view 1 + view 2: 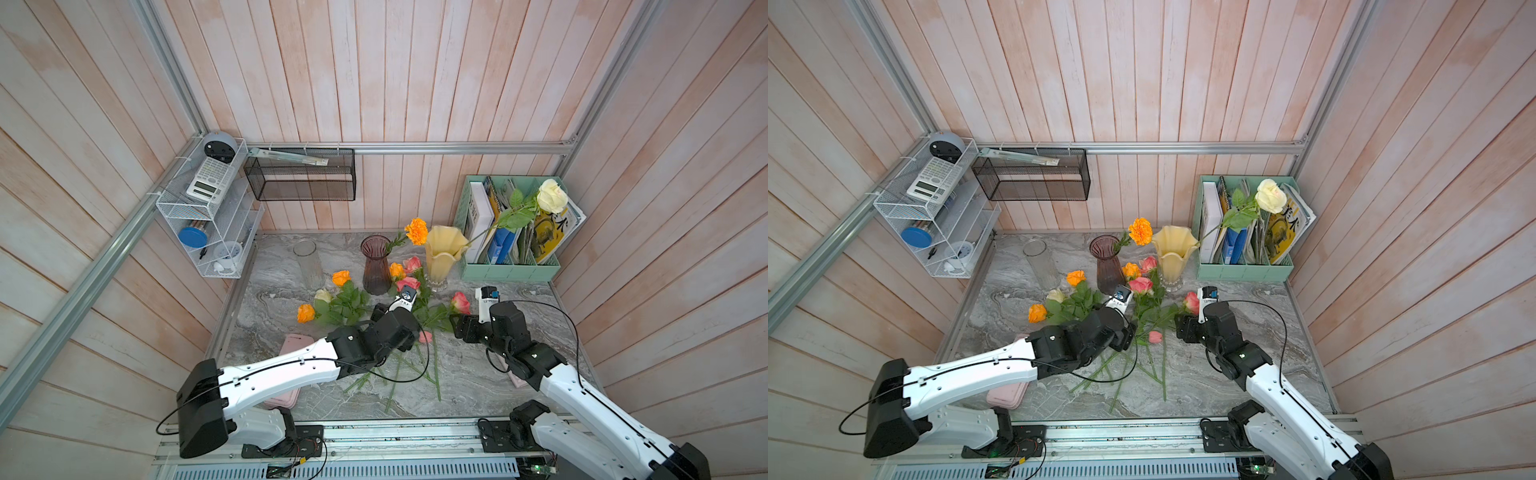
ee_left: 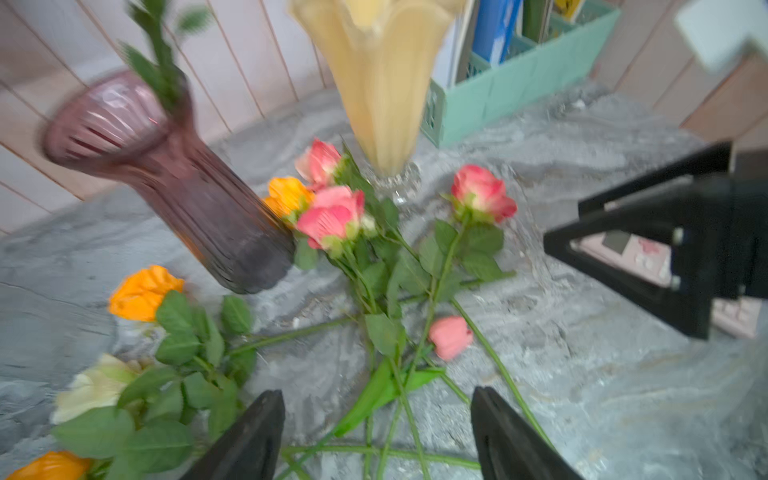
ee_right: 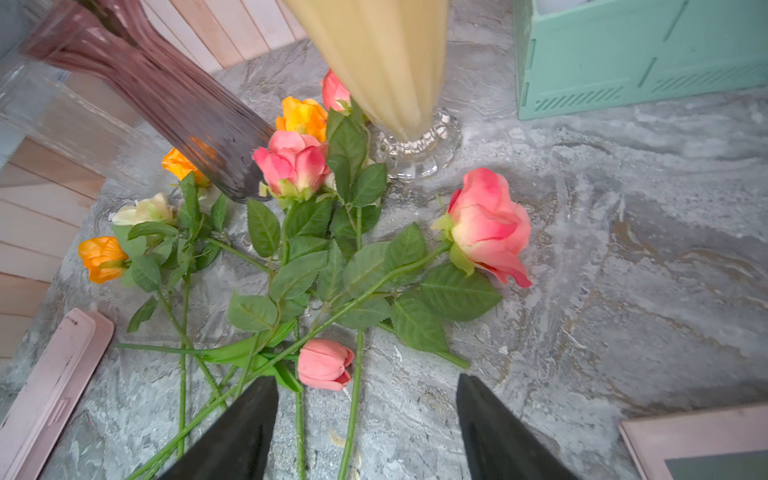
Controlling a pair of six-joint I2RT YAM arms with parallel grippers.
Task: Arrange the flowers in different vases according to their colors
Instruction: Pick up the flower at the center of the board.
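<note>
Three vases stand at the back of the table: a clear glass cylinder, a purple ribbed one holding an orange marigold, and a pale yellow one holding a cream rose. In front of them lie loose flowers with crossed stems: pink roses, orange roses, a cream rose and a pink tulip. My left gripper hangs open above the crossed stems. My right gripper is open too, well above the table, with nothing between its fingers.
A mint-green file holder with books stands at the back right. A black mesh basket and a white wire shelf hang on the walls. A pink case lies under my left arm. Another pink flat item lies near my right arm.
</note>
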